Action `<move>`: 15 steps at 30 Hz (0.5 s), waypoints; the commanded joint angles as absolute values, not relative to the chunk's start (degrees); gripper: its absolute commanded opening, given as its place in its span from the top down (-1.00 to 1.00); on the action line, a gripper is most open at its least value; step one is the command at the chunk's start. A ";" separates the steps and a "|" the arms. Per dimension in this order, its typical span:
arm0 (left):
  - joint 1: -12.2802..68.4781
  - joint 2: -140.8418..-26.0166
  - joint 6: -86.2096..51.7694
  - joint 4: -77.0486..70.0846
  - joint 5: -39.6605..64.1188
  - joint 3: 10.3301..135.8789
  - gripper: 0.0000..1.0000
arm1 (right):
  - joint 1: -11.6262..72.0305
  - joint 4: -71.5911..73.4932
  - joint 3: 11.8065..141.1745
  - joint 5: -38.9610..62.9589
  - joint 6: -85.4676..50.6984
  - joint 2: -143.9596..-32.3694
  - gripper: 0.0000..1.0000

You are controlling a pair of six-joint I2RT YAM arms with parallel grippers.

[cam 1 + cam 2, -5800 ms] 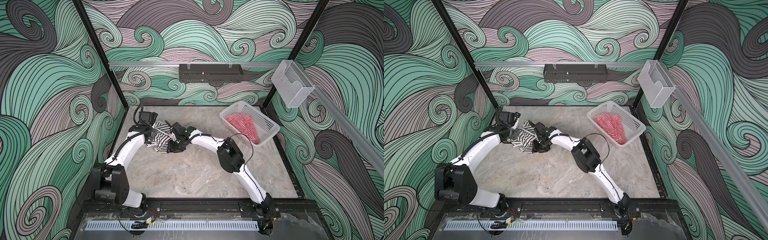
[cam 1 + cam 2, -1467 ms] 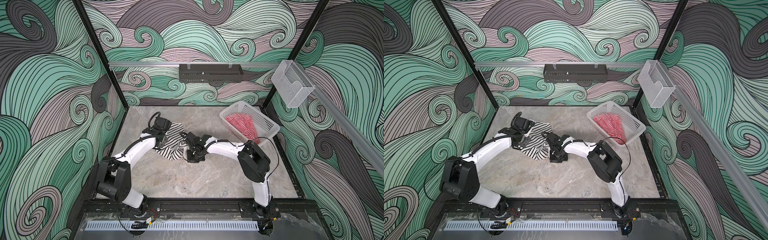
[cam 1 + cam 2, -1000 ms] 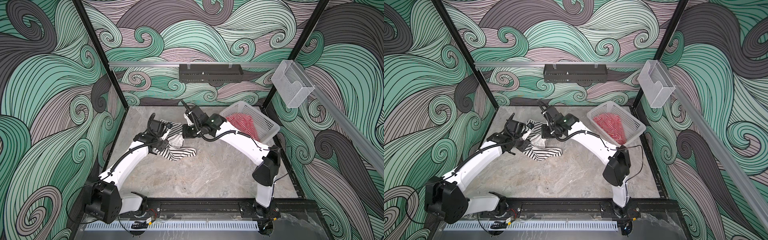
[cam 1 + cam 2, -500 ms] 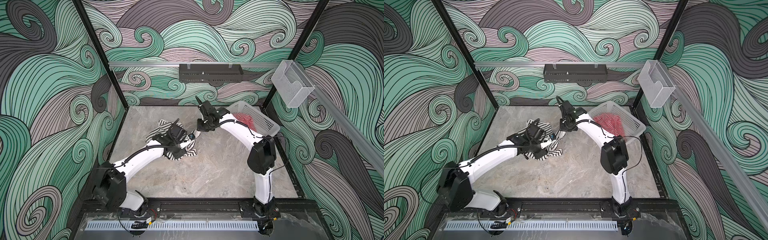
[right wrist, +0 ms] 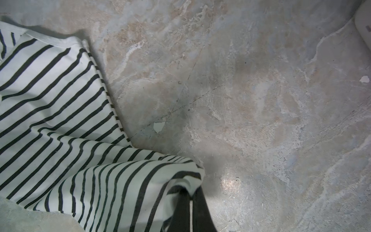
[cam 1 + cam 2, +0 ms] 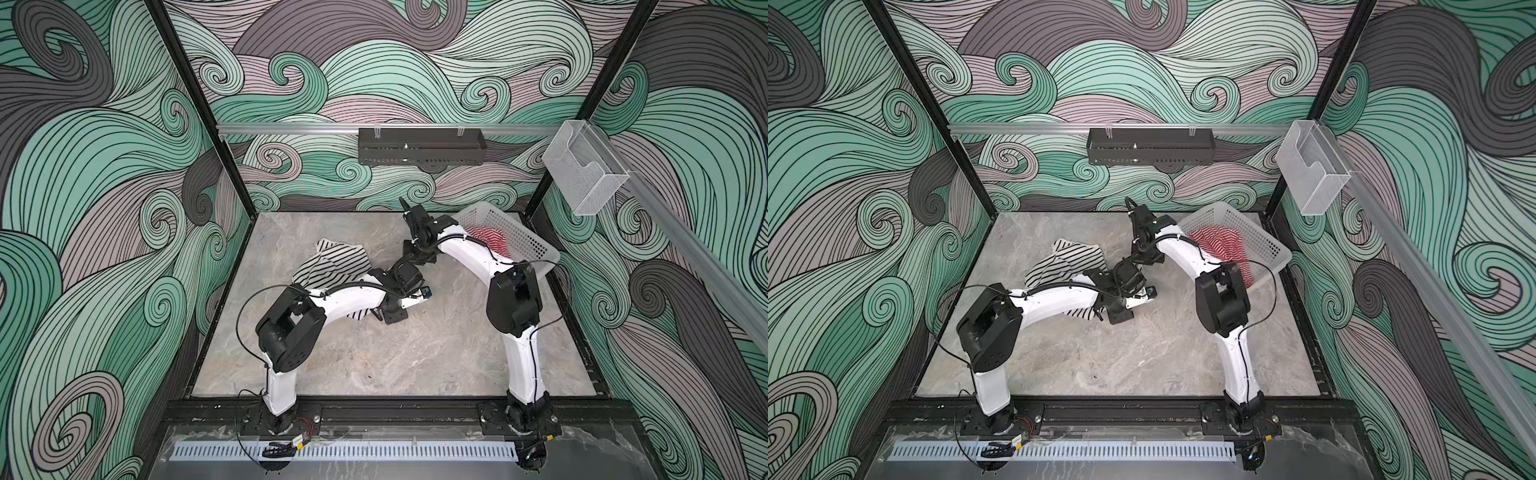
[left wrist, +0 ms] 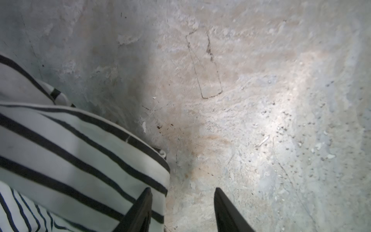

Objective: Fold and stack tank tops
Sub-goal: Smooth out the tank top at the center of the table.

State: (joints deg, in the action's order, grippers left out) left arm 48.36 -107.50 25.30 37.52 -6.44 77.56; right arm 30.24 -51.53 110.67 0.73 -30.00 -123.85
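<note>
The marbled surface (image 6: 415, 353) is mostly bare, which leaves room to spread and fold. At its far right corner stands the white basket (image 6: 525, 245), holding the red-and-white tank top (image 6: 486, 240) in a heap, apparently waiting its turn. The black-and-white tank top (image 6: 338, 262) lies rumpled left of centre towards the far side, partly under the left arm. The right pincer (image 5: 190, 193) is together, clamped on a corner of that top, probably to draw the cloth out rightwards and flat. The left pincer (image 7: 181, 193) stands apart and holds nothing. One finger is over the striped hem and the other over bare stone, placed, I judge, to take the edge.
</note>
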 commanded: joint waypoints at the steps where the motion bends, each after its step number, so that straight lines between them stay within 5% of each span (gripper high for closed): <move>1: 48.95 -108.10 24.35 37.49 -6.51 79.98 -0.07 | 29.69 -51.54 113.28 2.24 -29.68 -124.62 1.00; 15: 50.10 -110.60 23.38 35.00 -4.95 83.49 -0.08 | 31.87 -43.81 116.13 16.00 -31.05 -119.99 1.00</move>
